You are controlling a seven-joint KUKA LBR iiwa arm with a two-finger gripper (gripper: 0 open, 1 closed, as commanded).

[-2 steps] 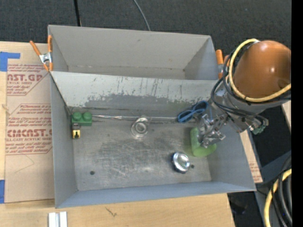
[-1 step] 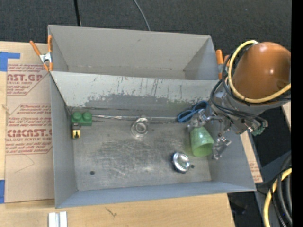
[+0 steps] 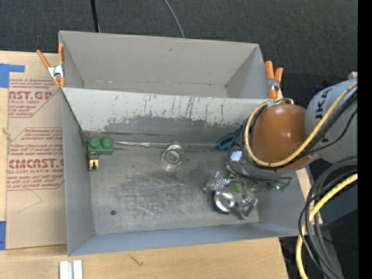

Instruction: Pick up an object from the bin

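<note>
My gripper [image 3: 232,195] is low in the bin's near right corner, under the orange dome, and its fingers stand open. A small shiny round metal thing [image 3: 224,202] lies on the floor between them, and I cannot tell whether they touch it. A clear round cup-like thing [image 3: 172,156] rests near the middle of the bin, to the gripper's left. Something blue [image 3: 228,140] peeks out at the back right, partly hidden by the dome.
A green block [image 3: 100,146] sits at the far left against the back wall, with a small yellow and black piece [image 3: 93,164] just in front of it. The arm and its cables cover the bin's right side.
</note>
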